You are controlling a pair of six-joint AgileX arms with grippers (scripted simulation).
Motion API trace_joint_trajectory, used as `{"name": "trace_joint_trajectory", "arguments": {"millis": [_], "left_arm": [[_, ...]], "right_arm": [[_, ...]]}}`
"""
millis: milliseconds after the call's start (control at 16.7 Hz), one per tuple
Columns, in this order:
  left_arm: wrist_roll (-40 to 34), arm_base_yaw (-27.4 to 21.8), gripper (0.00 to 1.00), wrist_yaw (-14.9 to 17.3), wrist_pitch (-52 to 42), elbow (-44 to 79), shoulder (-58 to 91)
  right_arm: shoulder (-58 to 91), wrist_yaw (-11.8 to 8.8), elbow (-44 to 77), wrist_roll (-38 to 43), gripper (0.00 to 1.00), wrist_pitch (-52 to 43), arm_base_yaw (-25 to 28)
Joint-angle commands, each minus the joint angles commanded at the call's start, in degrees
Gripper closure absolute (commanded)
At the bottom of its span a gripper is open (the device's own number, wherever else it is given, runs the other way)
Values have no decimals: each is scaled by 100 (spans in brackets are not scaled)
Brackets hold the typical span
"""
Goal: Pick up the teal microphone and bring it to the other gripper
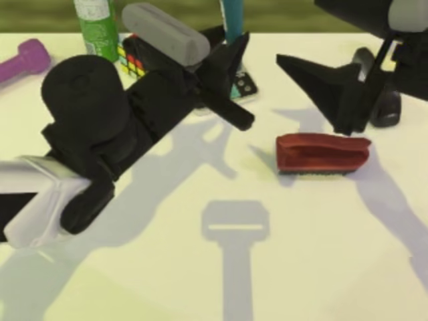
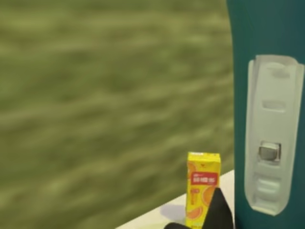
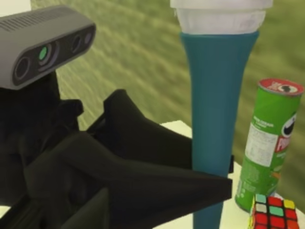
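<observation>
Top view shows the left gripper (image 1: 231,73) at the far side of the table, its fingers clamped on the teal microphone (image 1: 232,19), which stands upright, lifted, w/ the head up. I judge it is held vertical so the body stays free for a second grasp. The right gripper (image 1: 334,90), at far right, has its fingers spread apart and points toward the mic, well apart from it; the handover is not yet done.

The white table (image 1: 301,254) also carries a red brush (image 1: 322,154) near centre-right, a green can (image 1: 97,27), a colour cube (image 1: 130,59) and a purple dumbbell (image 1: 23,61) at far left. Behind the table is blurred green ground; a juice box (image 2: 202,188) appears in the left wrist view.
</observation>
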Motion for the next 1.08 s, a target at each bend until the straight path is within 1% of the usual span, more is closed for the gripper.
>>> {"name": "trace_joint_trajectory", "arguments": {"millis": [60, 240, 420, 540, 780, 900, 960, 1080], "left_arm": [[0, 0, 100, 0, 0, 0, 0], [0, 0, 100, 0, 0, 0, 0], [0, 0, 100, 0, 0, 0, 0], [0, 0, 100, 0, 0, 0, 0], [0, 0, 100, 0, 0, 0, 0], [0, 0, 100, 0, 0, 0, 0], [0, 0, 100, 0, 0, 0, 0], [0, 0, 100, 0, 0, 0, 0]], "right_arm": [[55, -31, 31, -2, 0, 16, 15], [55, -31, 31, -2, 0, 16, 15], [131, 27, 98, 2, 0, 22, 50], [453, 190, 380, 9, 0, 73, 231], [1356, 704, 1156, 26, 0, 193, 728], [1724, 928, 1478, 33, 0, 237, 949], [1840, 1004, 1585, 36, 0, 250, 1023], [1900, 1046, 1643, 38, 0, 257, 1065]]}}
